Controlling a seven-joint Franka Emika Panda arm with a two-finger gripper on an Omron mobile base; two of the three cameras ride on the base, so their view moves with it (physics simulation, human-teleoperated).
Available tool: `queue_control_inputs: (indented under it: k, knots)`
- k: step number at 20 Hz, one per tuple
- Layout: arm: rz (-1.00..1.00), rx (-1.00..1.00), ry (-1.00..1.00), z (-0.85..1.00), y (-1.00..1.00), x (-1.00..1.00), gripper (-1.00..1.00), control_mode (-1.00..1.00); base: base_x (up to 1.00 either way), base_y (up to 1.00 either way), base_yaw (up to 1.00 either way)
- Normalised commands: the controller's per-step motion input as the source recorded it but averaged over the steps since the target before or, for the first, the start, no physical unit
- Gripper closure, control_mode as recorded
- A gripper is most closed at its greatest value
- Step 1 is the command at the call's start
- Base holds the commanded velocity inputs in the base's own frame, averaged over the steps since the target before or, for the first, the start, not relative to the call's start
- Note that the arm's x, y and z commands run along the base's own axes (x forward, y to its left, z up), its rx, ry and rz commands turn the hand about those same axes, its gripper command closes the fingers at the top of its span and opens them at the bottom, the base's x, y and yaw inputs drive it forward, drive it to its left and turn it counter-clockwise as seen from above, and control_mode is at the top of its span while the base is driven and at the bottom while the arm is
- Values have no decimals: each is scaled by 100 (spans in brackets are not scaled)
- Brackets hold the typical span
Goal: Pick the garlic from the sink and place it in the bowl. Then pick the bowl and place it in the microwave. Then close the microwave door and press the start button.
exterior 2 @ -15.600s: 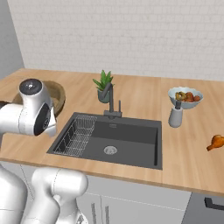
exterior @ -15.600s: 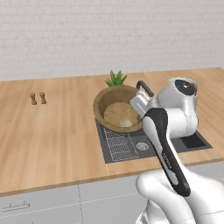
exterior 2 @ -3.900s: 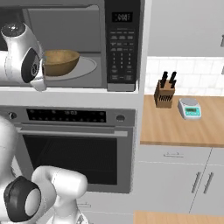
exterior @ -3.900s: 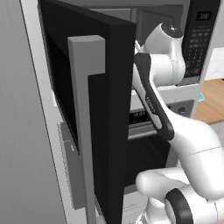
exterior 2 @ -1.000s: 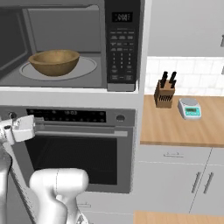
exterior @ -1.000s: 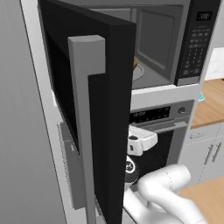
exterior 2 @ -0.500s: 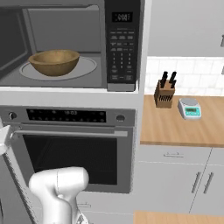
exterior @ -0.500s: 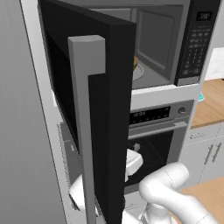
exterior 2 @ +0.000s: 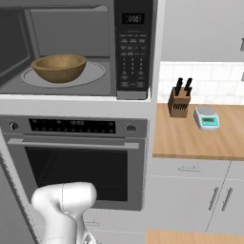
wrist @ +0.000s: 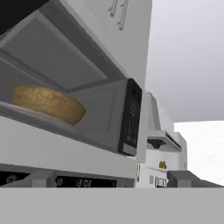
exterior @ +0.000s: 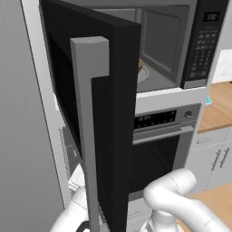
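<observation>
Bowl [exterior 2: 59,67]: centre of turntable inside microwave [exterior 2: 135,47]; microwave door [exterior: 97,113]: swung open; gripper: jaws wide, empty.

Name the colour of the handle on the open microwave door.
Grey; the handle stands out against the black microwave door in the left base view.

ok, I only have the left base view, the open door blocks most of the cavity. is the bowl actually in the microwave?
Observer: Yes. In the right base view the bowl sits upright on the turntable inside the microwave.
Operator: Is the garlic in it?
Observer: Cannot tell; from both the right base and hand views the rim hides the inside.
Operator: Anything on the counter to the right?
Observer: A knife block and a small scale.
</observation>
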Motion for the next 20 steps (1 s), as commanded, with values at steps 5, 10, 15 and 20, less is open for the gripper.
queue_control_inputs:
  k: [5,10,15,20]
  knots:
    - [2,0,-16,27,80,-18,-100,-100,0,0,0]
    - [0,0,-17,48,36,-16,-100,-100,0,0,0]
    - [3,3,-26,40,1,-46,-100,-100,0,0,0]
    - [9,4,-31,44,-17,-52,-100,-100,0,0,0]
